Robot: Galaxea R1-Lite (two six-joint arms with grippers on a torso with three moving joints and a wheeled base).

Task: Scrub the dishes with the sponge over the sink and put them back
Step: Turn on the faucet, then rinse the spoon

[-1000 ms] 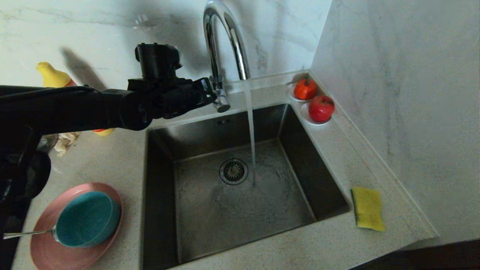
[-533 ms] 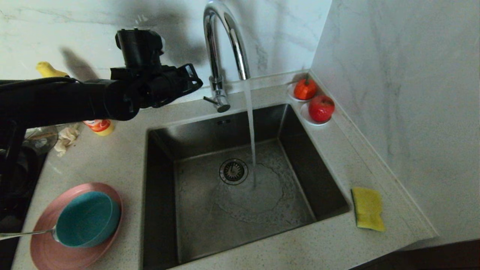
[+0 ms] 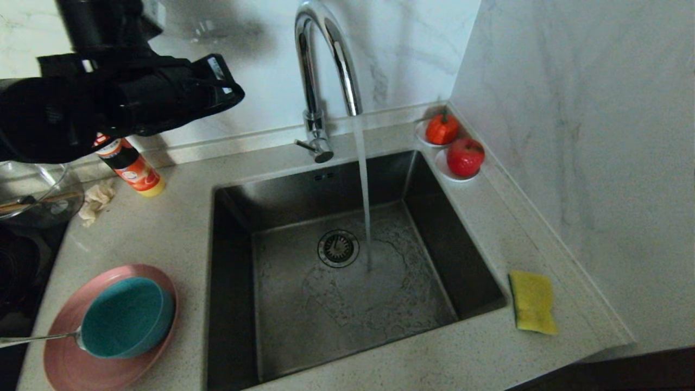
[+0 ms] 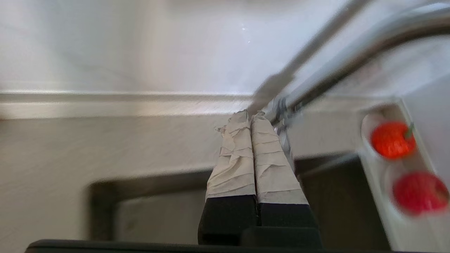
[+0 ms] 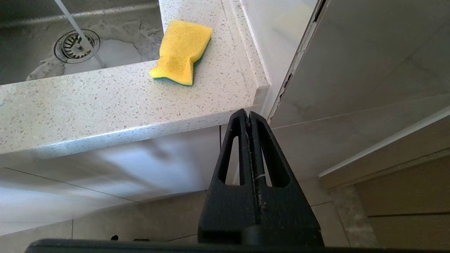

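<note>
The pink plate (image 3: 59,364) lies on the counter left of the sink (image 3: 233,271), carrying the teal bowl (image 3: 127,317). The spoon (image 3: 38,339) has its handle sticking out to the left. Water runs from the chrome tap (image 3: 326,54) into the basin beside the drain. The yellow sponge (image 3: 533,301) (image 5: 182,51) rests on the counter right of the sink. My left gripper (image 3: 233,92) (image 4: 250,114) is shut and empty, raised left of the tap. My right gripper (image 5: 248,114) hangs shut and empty below the counter's front edge.
A bottle with an orange label (image 3: 130,168), a glass bowl (image 3: 32,190) and a beige cloth scrap (image 3: 98,198) stand at the back left. Two red fruits (image 3: 442,129) (image 3: 465,156) sit on saucers in the far right corner. A wall closes the right side.
My left arm has drawn back from the tap's handle, rising and moving left. Water keeps running and spreads over the sink floor. The right arm has not moved.
</note>
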